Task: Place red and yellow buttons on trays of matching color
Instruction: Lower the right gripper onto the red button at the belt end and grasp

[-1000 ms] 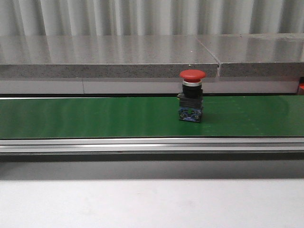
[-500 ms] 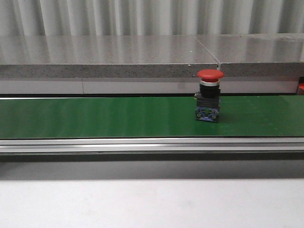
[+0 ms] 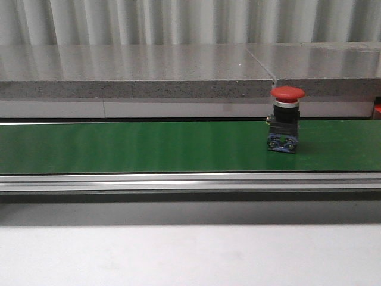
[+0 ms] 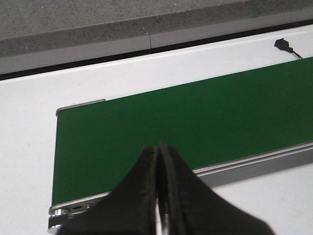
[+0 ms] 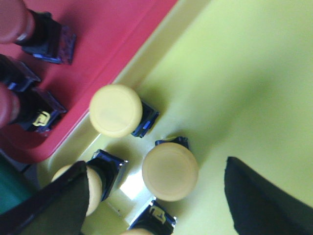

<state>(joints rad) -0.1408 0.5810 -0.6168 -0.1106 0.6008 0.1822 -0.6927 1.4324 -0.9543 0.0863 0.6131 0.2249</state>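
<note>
Above the yellow tray, the right gripper gapes empty, fingertips in view; left gripper clenched over green belt

Neither arm shows in the front view. In the left wrist view, the left gripper rises from the bottom centre of the frame, its two dark fingers pressed flat against each other, the tips meeting just below mid-frame with only a thin seam between them. In the right wrist view, the right gripper has its fingers spread wide: one dark finger fills the lower left corner, the other the lower right.
</note>
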